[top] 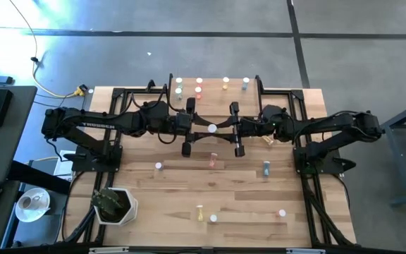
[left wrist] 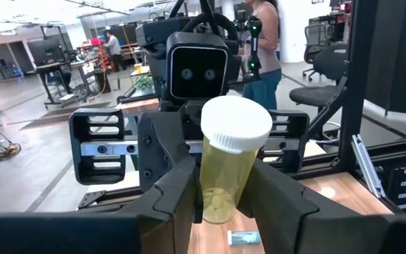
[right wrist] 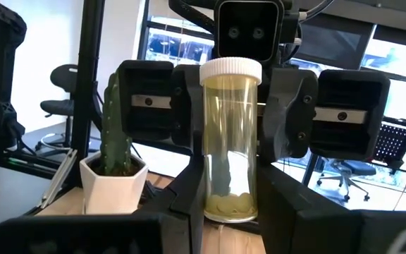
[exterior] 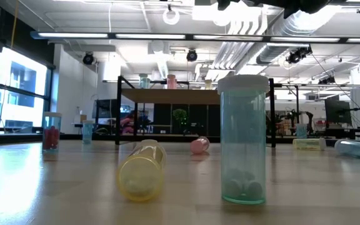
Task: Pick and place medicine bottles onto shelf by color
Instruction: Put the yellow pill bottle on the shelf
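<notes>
A yellow bottle with a white cap (top: 212,129) stands upright in the air between my two grippers, which face each other above the middle of the table. My left gripper (left wrist: 225,204) and my right gripper (right wrist: 232,208) each have a finger on either side of the bottle. The shelf (top: 216,95) stands at the far edge with green, red, orange and blue bottles on it. It also shows in the low view (exterior: 167,95). Other bottles lie or stand on the table, among them a pink one (top: 212,159) and a blue one (top: 266,168). My left gripper is closing on the yellow bottle's lower body (left wrist: 217,201) with its two fingers, level, from the table's left side. The bottle is upright with its cap up, clear of the table. My right gripper pinches the same bottle's lower body (right wrist: 231,197) between its two fingers, level, from the table's right side.
A cactus in a white pot (top: 115,204) stands at the near left. Near the low camera a blue-green bottle (exterior: 244,137) stands upright and a yellow one (exterior: 142,169) lies on its side. Black frame rails run along both table sides. People stand in the room beyond.
</notes>
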Controlling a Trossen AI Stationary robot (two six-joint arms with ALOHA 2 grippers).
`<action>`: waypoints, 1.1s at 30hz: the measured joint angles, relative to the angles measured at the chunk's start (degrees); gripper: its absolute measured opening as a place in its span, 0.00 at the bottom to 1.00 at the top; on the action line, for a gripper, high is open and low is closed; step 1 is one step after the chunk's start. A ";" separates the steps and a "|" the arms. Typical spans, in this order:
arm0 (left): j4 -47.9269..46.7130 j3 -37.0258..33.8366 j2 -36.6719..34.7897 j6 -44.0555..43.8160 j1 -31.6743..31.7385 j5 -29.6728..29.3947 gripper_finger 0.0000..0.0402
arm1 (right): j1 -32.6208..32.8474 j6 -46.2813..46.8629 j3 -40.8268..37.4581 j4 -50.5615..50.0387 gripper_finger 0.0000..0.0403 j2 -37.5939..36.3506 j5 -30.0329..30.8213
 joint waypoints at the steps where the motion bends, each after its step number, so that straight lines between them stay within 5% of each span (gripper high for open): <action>1: 0.00 0.00 0.00 0.23 0.00 0.03 0.28 | -0.02 0.40 0.01 -0.01 0.21 0.00 0.00; 33: -0.98 -0.04 0.02 0.05 0.04 2.73 0.22 | 0.03 3.89 -0.02 -2.98 0.29 0.00 2.28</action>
